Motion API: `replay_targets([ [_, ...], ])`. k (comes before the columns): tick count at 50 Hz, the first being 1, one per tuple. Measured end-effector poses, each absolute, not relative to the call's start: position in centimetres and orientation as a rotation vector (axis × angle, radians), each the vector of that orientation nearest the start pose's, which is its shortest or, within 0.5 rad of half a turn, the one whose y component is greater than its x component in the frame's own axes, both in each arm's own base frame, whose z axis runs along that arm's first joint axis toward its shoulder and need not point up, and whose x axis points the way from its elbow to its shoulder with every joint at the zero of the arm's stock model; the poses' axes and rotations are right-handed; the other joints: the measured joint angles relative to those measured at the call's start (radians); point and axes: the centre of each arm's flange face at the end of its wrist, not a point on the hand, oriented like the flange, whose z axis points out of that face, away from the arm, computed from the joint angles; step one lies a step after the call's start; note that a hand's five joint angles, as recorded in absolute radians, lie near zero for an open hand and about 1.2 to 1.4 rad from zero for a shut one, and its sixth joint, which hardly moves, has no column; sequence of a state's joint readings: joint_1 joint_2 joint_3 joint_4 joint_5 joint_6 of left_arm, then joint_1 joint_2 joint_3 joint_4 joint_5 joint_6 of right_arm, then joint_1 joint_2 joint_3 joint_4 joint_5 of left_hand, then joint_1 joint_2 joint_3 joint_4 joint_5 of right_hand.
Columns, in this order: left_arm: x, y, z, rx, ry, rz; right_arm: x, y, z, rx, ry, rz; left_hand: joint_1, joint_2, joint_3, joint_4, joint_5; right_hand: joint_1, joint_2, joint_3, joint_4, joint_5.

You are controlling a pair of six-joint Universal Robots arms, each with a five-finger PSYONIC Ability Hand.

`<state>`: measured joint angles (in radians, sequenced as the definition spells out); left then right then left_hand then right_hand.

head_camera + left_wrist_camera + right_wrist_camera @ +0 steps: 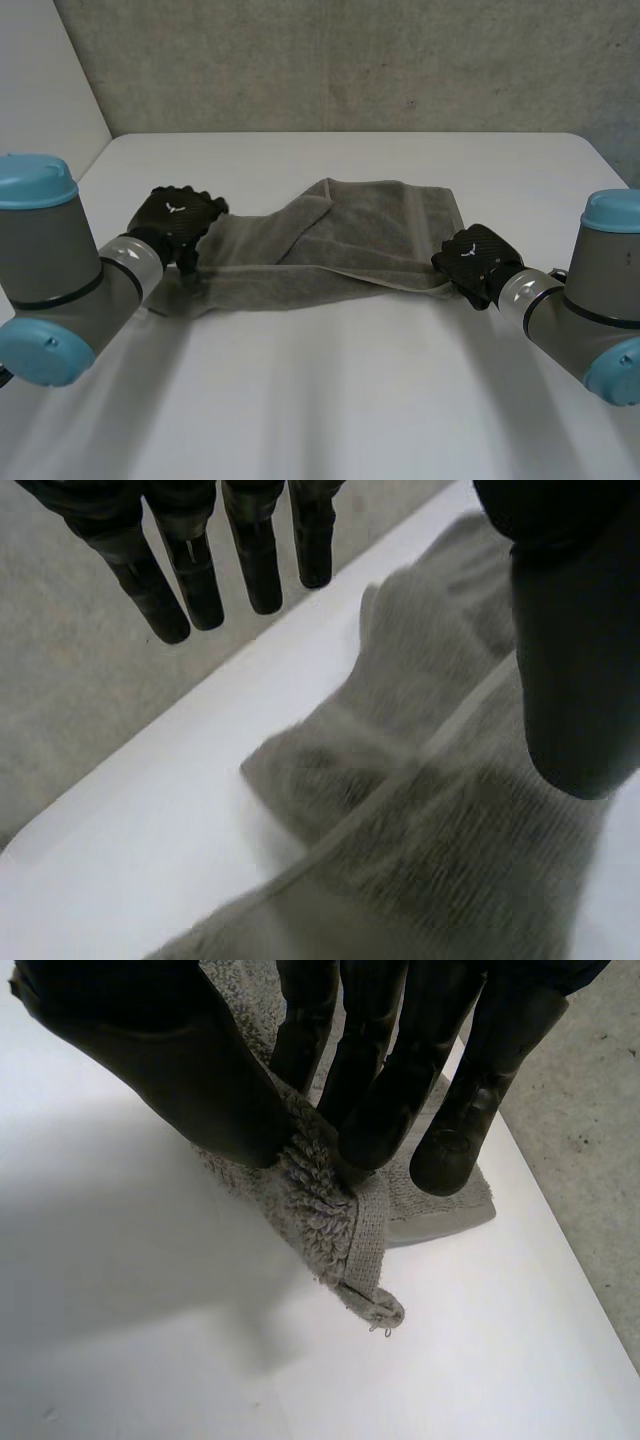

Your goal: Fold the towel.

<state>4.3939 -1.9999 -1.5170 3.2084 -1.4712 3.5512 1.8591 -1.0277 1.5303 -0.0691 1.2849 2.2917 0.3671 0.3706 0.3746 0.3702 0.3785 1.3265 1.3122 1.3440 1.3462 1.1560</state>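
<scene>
The grey terry-cloth towel [340, 245] is lying rumpled and partly doubled across the middle of the white surface [330, 400]. Its left end is reaching the left hand [180, 222] and its right corner is ending at the right hand [475, 262]. Bare surface is stretching wide in front of the towel's near edge, with a narrower strip behind its far edge. The left hand [570, 660] is hovering released, fingers [195, 580] straight and thumb spread apart, the towel [430, 810] lying loose under its palm. The right hand [200, 1070] is grasping the towel [350, 1230] by its hemmed corner, pinching it between thumb and fingers, the tip hanging below the fingertips. A rough grey concrete wall [350, 60] is standing behind the surface's far edge.
</scene>
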Motion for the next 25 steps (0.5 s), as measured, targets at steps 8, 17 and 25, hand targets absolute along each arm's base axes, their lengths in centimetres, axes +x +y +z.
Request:
replay_targets([
  [8,-22.6,-32.7,16.8,1.025,2.331,-1.7,25.2,-29.9,14.4,-1.649,2.12,-1.754,0.107,0.099,0.101,0.104,0.105,0.0,0.0,0.0,0.0,0.0],
  [17,-21.3,-33.6,16.0,1.02,2.389,-1.575,25.3,-30.0,14.4,-1.656,2.12,-1.756,0.17,0.16,0.164,0.163,0.161,0.0,0.0,0.001,0.0,0.0],
  [25,-21.0,-32.9,15.5,1.051,2.44,-1.482,25.3,-30.0,14.3,-1.659,2.122,-1.754,0.686,0.68,0.677,0.68,0.655,0.0,0.0,0.001,0.0,0.0],
])
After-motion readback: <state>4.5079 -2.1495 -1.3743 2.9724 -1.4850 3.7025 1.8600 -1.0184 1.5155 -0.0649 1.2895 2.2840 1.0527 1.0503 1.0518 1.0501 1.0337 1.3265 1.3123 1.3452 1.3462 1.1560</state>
